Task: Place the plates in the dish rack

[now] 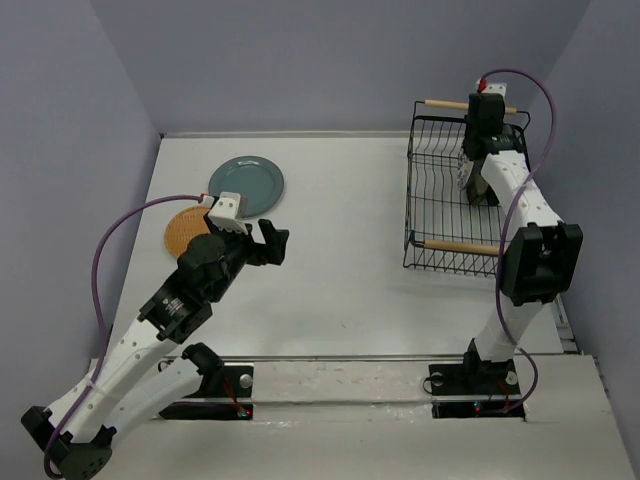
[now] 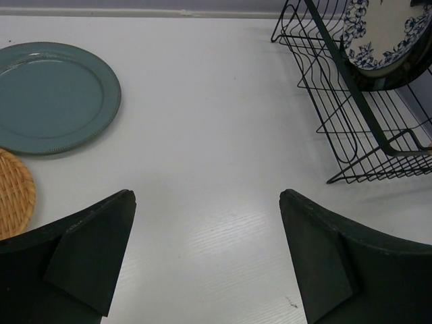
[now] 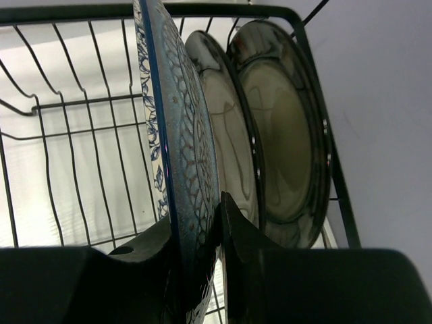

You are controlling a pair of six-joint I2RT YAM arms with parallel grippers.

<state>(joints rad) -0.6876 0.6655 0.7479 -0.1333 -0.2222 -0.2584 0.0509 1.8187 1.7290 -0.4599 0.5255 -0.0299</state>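
The black wire dish rack (image 1: 440,190) stands at the far right. My right gripper (image 3: 196,233) is shut on the rim of the white plate with blue flowers (image 3: 179,128), held upright inside the rack. Two cream plates with dark rims (image 3: 283,135) stand upright behind it. The blue-flowered plate also shows in the left wrist view (image 2: 381,34). The teal plate (image 1: 247,186) lies flat at the far left, with the orange-tan plate (image 1: 187,229) beside it. My left gripper (image 2: 206,256) is open and empty above the bare table, right of those two plates.
The rack's two wooden rod handles (image 1: 455,245) lie along its near and far sides. Grey walls close in the table at the back and both sides. The right arm (image 1: 530,250) leans over the rack's right side.
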